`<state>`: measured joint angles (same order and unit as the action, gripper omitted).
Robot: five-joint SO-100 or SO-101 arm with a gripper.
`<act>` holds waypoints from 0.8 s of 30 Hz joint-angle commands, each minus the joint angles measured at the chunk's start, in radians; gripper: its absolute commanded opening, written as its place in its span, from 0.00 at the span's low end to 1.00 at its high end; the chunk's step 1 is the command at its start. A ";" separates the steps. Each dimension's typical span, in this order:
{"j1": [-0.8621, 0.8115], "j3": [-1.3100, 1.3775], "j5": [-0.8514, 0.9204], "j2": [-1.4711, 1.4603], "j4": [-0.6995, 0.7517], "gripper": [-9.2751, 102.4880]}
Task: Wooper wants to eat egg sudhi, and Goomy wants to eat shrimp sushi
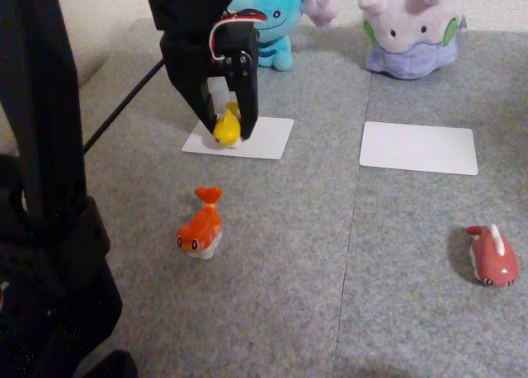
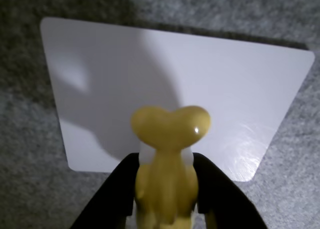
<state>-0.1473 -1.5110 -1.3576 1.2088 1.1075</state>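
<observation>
Yellow egg sudhi (image 2: 167, 164), item held: your gripper (image 1: 228, 129) is clenched on its body, forked tail pointing ahead in the wrist view.

Below and ahead of the pincer lies the white card (image 2: 125, 74) in front of Wooper (image 1: 272, 27); in the other view the toy hangs at the middle of that card's near edge, touching it or just above, which cannot be told. Risk one: release now and the glossy toy may roll or tip off that edge onto the grey mat (image 1: 272, 295). Risk two: a fast opening may flick it sideways. Well to the pincer's right in that view sit the second card (image 1: 419, 147) and Goomy (image 1: 410, 27); nearer the camera, the shrimp sushi (image 1: 200, 225) waits untouched, and the dark red toy (image 1: 492, 258) is not wanted.
</observation>
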 commanded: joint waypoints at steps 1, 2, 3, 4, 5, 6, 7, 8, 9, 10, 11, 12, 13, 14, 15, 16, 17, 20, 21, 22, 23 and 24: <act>-0.015 0.044 -0.006 0.008 -0.014 0.25; -0.018 0.046 -0.012 0.006 -0.014 0.29; -0.023 0.046 -0.017 0.006 -0.014 0.32; -0.028 0.046 -0.017 0.008 -0.014 0.35; -0.028 0.046 -0.012 0.012 -0.014 0.37; -0.028 0.046 -0.008 0.014 -0.012 0.40; -0.028 0.046 -0.005 0.015 -0.008 0.42; -0.028 0.046 0.000 0.015 0.000 0.44; -0.028 0.046 0.000 0.020 0.006 0.46; -0.028 0.046 -0.002 0.032 0.009 0.47; -0.028 0.046 -0.008 0.054 0.011 0.48; -0.028 0.046 -0.012 0.083 0.023 0.49; -0.026 0.046 -0.015 0.115 0.038 0.49; -0.020 0.046 -0.017 0.153 0.057 0.49; -0.011 0.046 -0.017 0.196 0.078 0.49; -0.008 0.046 -0.017 0.238 0.104 0.49; 0.005 0.041 -0.012 0.281 0.135 0.49; 0.049 0.025 0.002 0.370 0.272 0.48; 0.064 0.011 0.011 0.391 0.319 0.48; 0.077 -0.014 0.031 0.419 0.354 0.48; 0.081 -0.049 0.046 0.440 0.374 0.48; 0.083 -0.094 0.058 0.466 0.382 0.48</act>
<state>-0.0721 -1.5693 -1.3269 1.5754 1.4511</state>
